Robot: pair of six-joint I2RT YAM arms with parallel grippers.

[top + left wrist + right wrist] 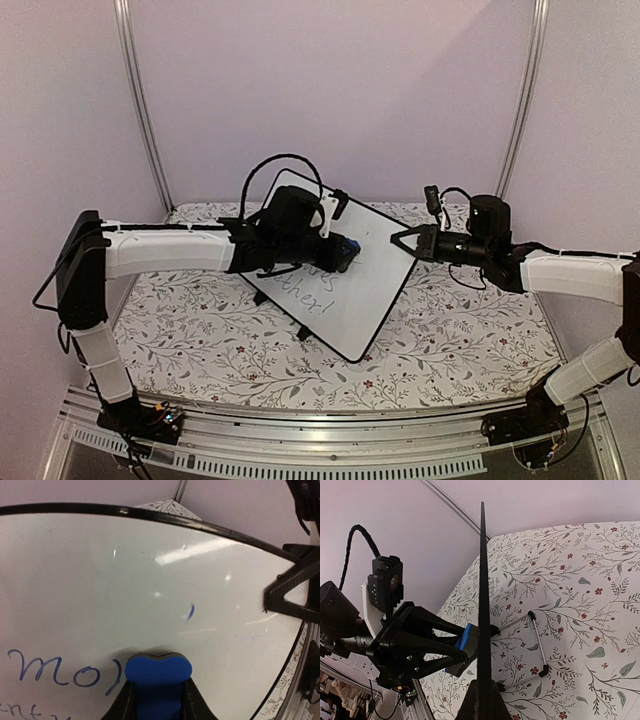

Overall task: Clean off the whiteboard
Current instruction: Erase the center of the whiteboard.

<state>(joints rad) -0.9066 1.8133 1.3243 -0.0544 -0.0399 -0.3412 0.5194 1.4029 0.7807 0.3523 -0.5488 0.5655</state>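
Note:
The whiteboard (375, 265) stands tilted on the flowered table, with blue handwriting on its lower left part (50, 670) and one small blue stroke (190, 612) higher up. My left gripper (340, 252) is shut on a small blue eraser (157, 675), whose dark felt face presses against the board just right of the writing. My right gripper (400, 240) is shut on the board's right edge; one of its fingers (290, 592) shows in the left wrist view. In the right wrist view the board (482, 595) is edge-on between my right gripper's (482, 702) jaws, with the eraser (465, 640) on its left side.
The board's wire stand with black feet (536, 645) rests on the flowered tablecloth (450, 340) behind the board. Purple walls and two metal poles (140, 100) close in the back. A metal rail (320, 440) runs along the near edge.

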